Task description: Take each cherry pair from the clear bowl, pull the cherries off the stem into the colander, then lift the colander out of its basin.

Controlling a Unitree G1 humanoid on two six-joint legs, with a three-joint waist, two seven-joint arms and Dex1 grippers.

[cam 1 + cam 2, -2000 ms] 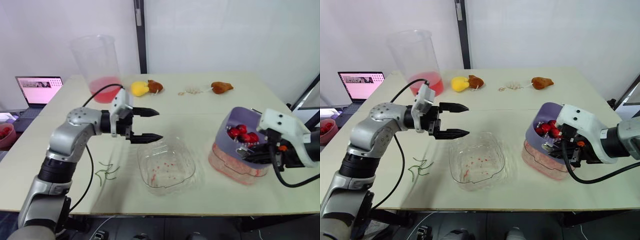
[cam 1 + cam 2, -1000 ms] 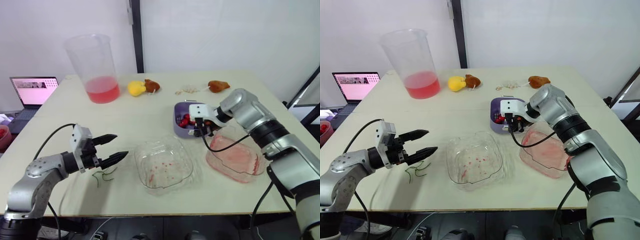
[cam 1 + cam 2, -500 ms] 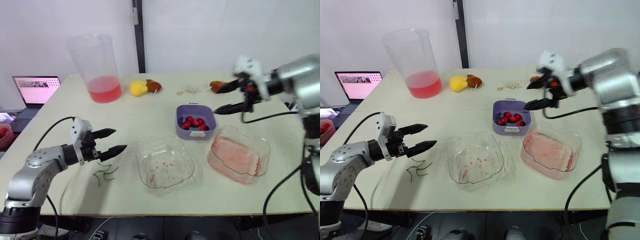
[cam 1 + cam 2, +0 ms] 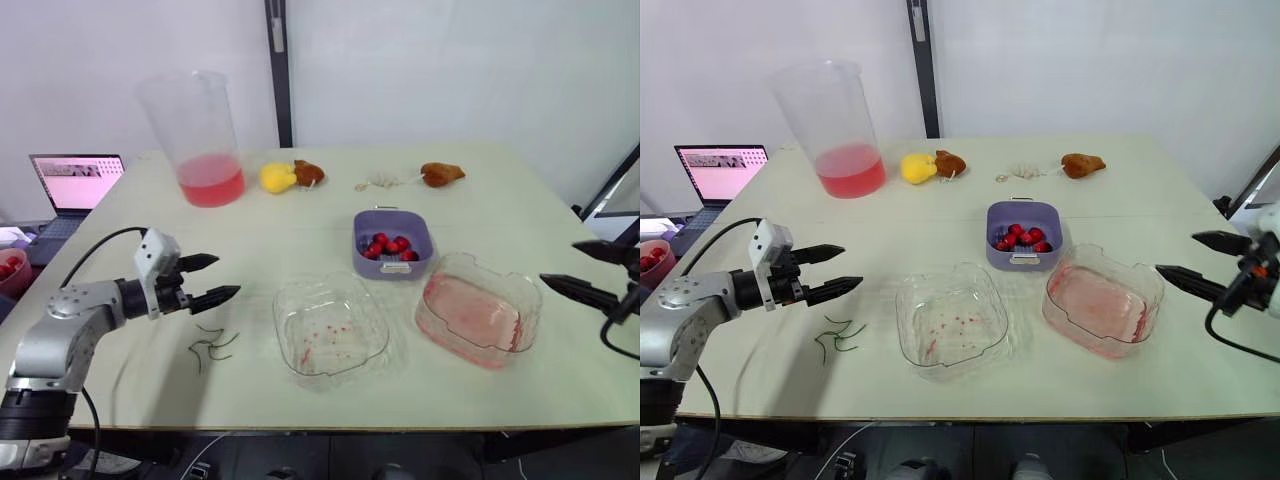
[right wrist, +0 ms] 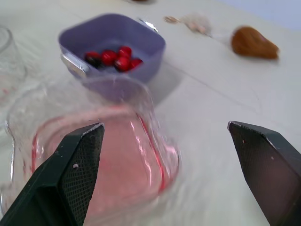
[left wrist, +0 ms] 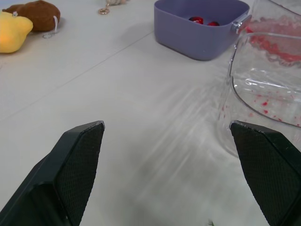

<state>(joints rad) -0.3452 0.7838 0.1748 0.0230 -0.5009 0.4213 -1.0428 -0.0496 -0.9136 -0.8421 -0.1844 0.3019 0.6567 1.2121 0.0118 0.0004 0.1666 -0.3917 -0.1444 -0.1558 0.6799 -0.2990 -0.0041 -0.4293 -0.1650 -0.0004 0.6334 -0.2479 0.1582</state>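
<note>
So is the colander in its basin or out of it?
Out. The purple colander stands on the table just behind the pink-stained basin, not in it, with cherries inside.

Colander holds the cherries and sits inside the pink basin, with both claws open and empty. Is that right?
Not quite. The colander holds the cherries, but it stands on the table beside the pink basin, not inside it, as the right eye view shows. The left claw and right claw are indeed open and empty.

purple colander (image 4: 997, 251) holding red cherries (image 4: 1020, 239), red-speckled clear bowl (image 4: 950, 325), pink-stained basin (image 4: 1102, 302) just beside colander
</note>
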